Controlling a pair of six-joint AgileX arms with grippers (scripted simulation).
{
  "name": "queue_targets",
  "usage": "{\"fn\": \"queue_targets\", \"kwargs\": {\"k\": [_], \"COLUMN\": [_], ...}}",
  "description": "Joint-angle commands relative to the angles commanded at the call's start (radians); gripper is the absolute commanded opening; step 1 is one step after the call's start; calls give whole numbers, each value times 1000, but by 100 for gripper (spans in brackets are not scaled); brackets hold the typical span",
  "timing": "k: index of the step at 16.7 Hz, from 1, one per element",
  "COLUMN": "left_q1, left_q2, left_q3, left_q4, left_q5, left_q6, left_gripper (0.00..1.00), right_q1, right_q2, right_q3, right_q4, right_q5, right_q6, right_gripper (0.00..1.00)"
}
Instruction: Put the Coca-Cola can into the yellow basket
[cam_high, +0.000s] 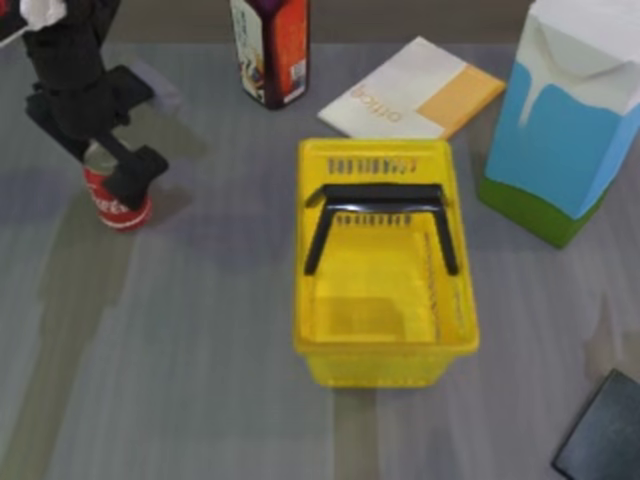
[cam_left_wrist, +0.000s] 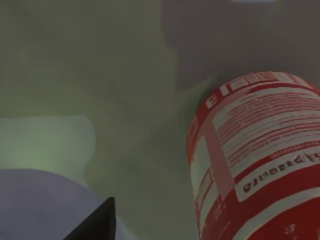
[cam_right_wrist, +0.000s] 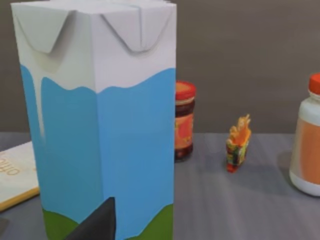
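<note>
Your left gripper sat over can at table's left side, fingers either side of it; whether they clamped it, you couldn't tell. Can stood upright on table, well left of basket. Basket sat mid-table, handles folded across top. Left wrist view: can close up at lower right. Your right arm parked at bottom right, facing milk carton.
</note>
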Motion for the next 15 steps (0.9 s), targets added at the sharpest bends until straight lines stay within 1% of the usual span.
{"fn": "queue_targets", "kwargs": {"k": [5,15], "left_q1": [1,1], "left_q2": [3,3], "left_q3": [-17,-17], "left_q4": [17,17], "left_q5": [0,0], "left_q6": [1,1], "left_gripper": [100,25], "right_q1": [0,0], "right_q2": [0,0], "right_q3": [0,0], "right_q4": [0,0], "right_q5": [0,0], "right_q6": [0,0], "right_gripper": [100,100]}}
